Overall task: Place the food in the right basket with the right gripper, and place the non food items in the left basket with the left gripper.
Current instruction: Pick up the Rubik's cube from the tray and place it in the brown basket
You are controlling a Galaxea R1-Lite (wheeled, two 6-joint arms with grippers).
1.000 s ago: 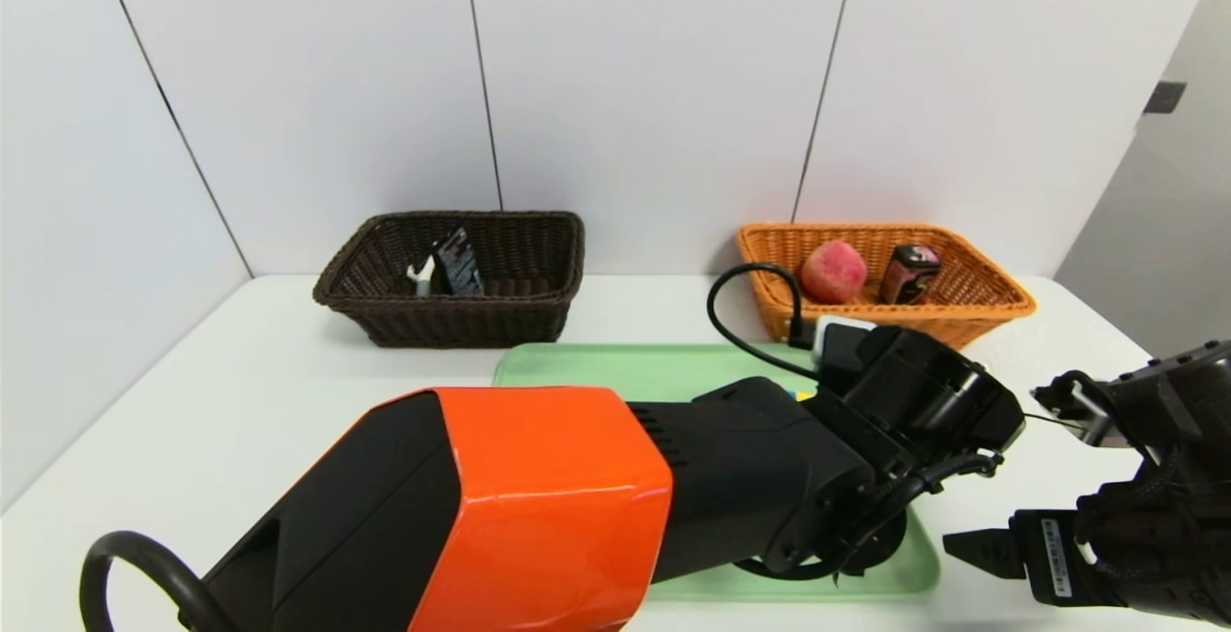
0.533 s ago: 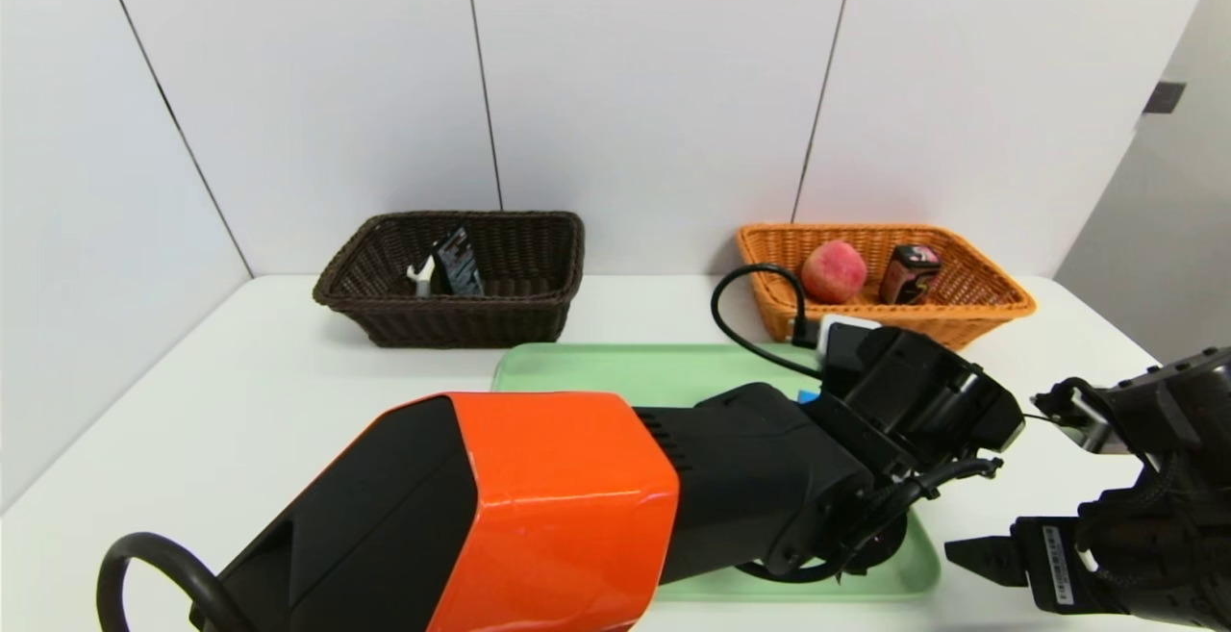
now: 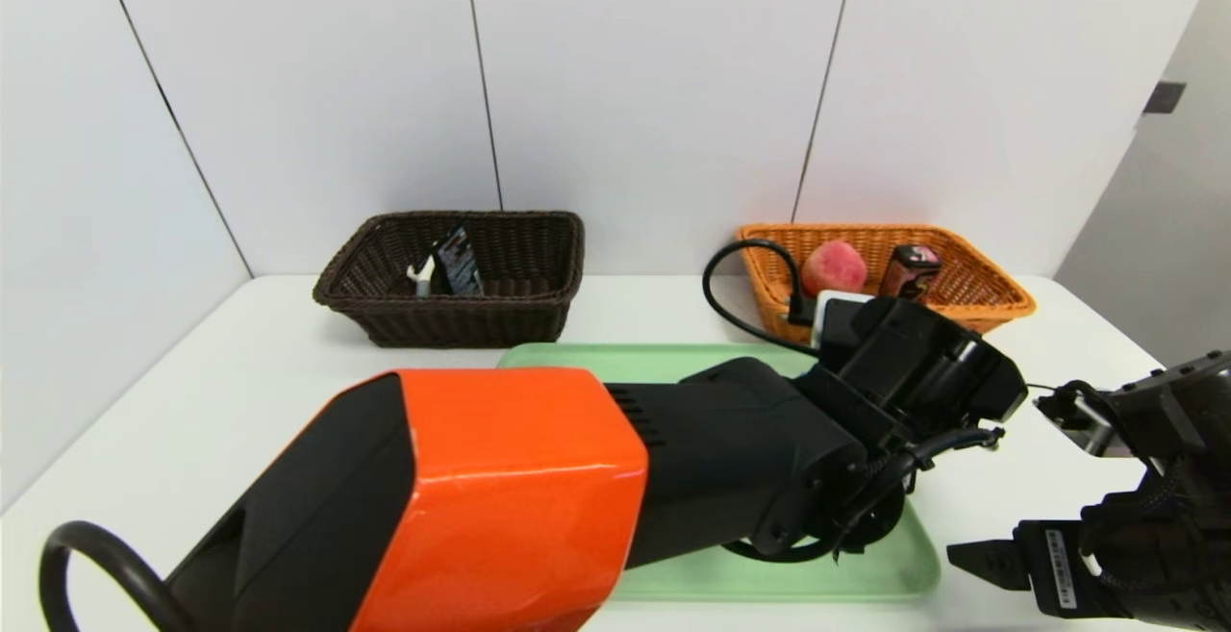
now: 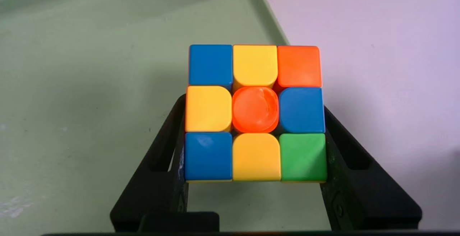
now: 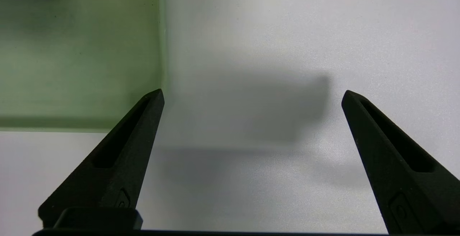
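Cube (image 4: 255,113) sits pinched in our left gripper (image 4: 254,178) over the tray (image 4: 90,85), ready for the dark basket (image 3: 452,278); our right gripper (image 5: 251,96) waits spread.

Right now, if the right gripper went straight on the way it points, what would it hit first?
Probably the bare white table. The right gripper has open, empty jaws aimed down at the tabletop just beside the green tray, though the wrist view leaves depth unclear.

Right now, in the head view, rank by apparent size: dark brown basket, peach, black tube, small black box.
1. dark brown basket
2. peach, partly hidden by the left arm
3. black tube and small black box: too alike to rank
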